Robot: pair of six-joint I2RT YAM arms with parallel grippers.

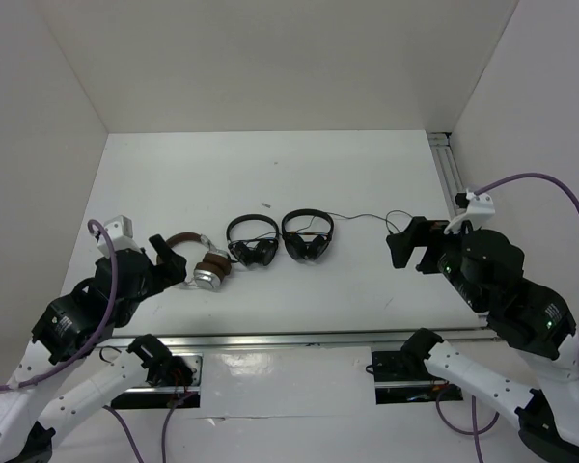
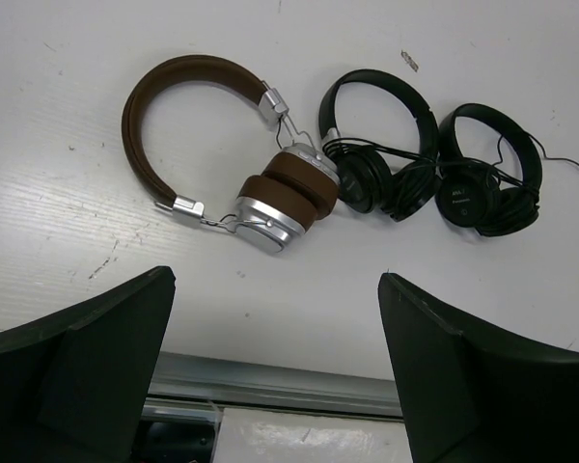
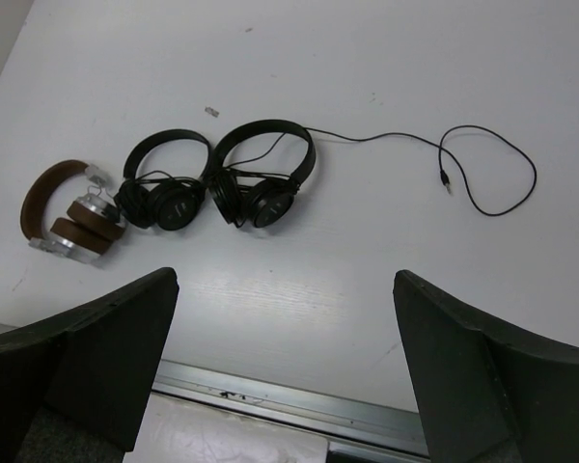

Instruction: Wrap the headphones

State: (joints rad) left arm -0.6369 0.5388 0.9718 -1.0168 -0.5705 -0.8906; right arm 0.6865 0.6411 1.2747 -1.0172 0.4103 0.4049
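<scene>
**Both grippers wide open, brown headphones lying untouched on the table**

The left gripper (image 2: 276, 289) hangs above the near edge of the table with its two dark fingers spread far apart and nothing between them. The right gripper (image 3: 285, 285) is spread just as wide and also holds nothing; it sits well off to the right side.

Under both lies a white table (image 1: 347, 183), scuffed with small grey marks. A metal rail (image 1: 299, 338) runs along its near edge, and plain white walls (image 1: 270, 58) close it in on the left, back and right.

The headphones (image 2: 280, 188) lie flat at the left of the table, just ahead of the left gripper. Their brown band arches toward the far left. The two silver cups are folded together, brown pad against brown pad, at the near right. The long axis therefore runs on a diagonal, from the top of the band down to the cups.

Right beside the cups is a first black pair (image 2: 362, 178), so close that I cannot tell whether they touch. A second black pair (image 2: 473, 198) sits next to that one. A thin dark cable (image 3: 535, 177) trails off to the right from around the black pairs and ends in a loose loop.

Where the cable starts is lost among the black cups, so I cannot tell which set it belongs to. In the top view the left gripper hides part of the brown band.
</scene>
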